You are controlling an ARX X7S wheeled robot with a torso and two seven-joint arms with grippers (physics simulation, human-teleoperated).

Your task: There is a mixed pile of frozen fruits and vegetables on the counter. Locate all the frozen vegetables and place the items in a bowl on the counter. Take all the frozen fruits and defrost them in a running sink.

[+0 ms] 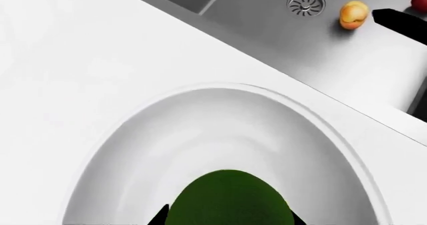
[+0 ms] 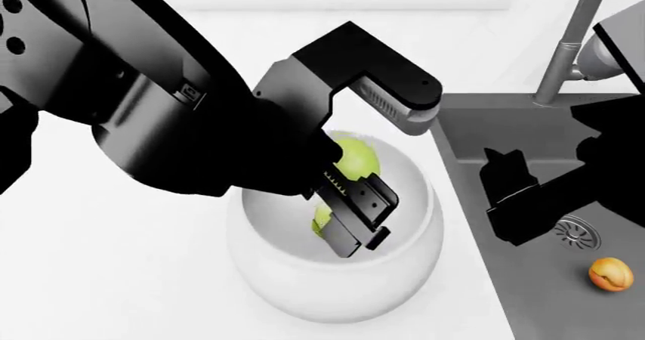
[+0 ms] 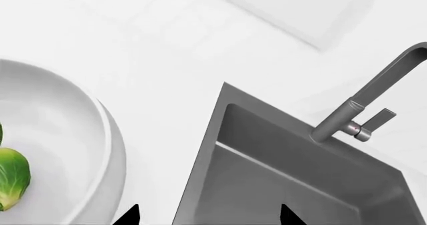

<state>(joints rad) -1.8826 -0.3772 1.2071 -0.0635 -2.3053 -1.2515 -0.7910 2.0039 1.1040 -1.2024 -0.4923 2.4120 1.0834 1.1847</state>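
Left claw [image 2: 353,204]: over the bowl's mouth, fingers angled down into it, clamped on the smooth green ball [image 1: 230,199]; in the left wrist view the ball sits between the two dark fingertips.
Smooth green ball: round, no long axis to read; held above the bowl's inside, not touching the wall as far as the views show.
Bowl [image 2: 413,268]: white, bulbous, rim curving inward, mouth up; stands on the counter [image 2: 121,279] just beside the sink's near edge.
Leafy sprout [image 3: 12,177]: inside the bowl, partly cut off by the frame edge in the right wrist view; leaf veins visible, pointing direction unclear.
Right claw [image 3: 207,217]: only two dark tips show, set apart, nothing between them; it hangs over the sink's rim, near the bowl.
Sink [image 2: 473,140]: dark grey basin, long axis running away from the robot; round drain [image 2: 576,232] on its floor.
Apricot [image 2: 611,273]: on the sink floor, near the drain, apart from it.
Cherry [image 1: 420,0]: red, at the frame edge, in the sink beyond the apricot.
Faucet [image 3: 360,112]: upright at the sink's far edge, spout bent over the basin; no water visible.
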